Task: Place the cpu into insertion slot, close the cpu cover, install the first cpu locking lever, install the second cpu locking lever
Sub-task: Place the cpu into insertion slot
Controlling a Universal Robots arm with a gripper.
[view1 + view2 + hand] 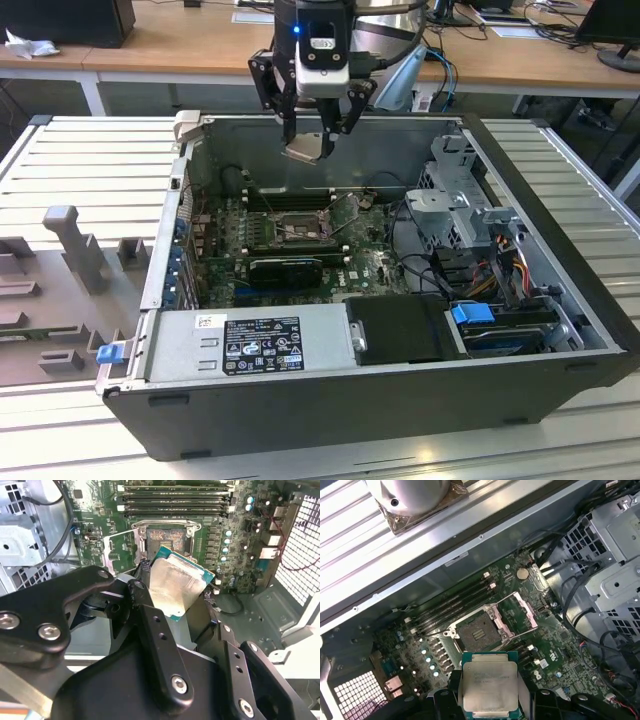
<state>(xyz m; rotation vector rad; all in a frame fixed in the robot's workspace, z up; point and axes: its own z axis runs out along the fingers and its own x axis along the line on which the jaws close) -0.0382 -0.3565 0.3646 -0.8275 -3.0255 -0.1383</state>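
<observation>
Over the socket: a black robot gripper (309,143) carries the small square silvery-topped cpu (304,152) above a dark grey metal computer case (560,205).
Its jaws are clamped narrowly on the chip's edges, holding it tilted in the air over the green motherboard (555,645). Below, the square dark insertion slot (476,631) lies bare, and its thin silver-grey metal cpu cover (519,614) is raised beside it.

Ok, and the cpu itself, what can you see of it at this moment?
The cpu is a flat square chip with a dull silvery metal lid on a green-edged board, with faint print on top. The end effector grips it between its fingers, holding it tilted in the air inside the open computer case, above the motherboard. It hangs clear of the insertion slot, which lies bare.
</observation>
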